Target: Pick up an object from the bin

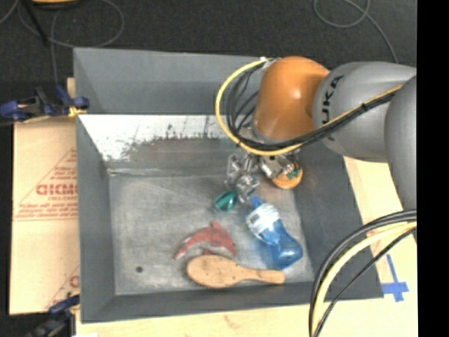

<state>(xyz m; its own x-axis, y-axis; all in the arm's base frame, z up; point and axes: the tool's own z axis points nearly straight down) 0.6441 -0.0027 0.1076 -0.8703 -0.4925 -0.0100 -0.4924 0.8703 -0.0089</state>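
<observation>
Teal toy (pixel 225 201), small and rounded, sits near the middle of the bin (pixel 147 213), touching or just below the tip of the end effector (pixel 243 181), which is low inside the bin. Whether the end effector is released or clenched on it cannot be told. Just beside them lies a blue bottle (pixel 273 236), with a red toy (pixel 208 242) and a wooden brush (pixel 228 272) toward the near wall and a small orange thing (pixel 286 176) on the other side. The task looks unfinished: the reach down seems done, while a sure grip and the lift are yet to come.
</observation>
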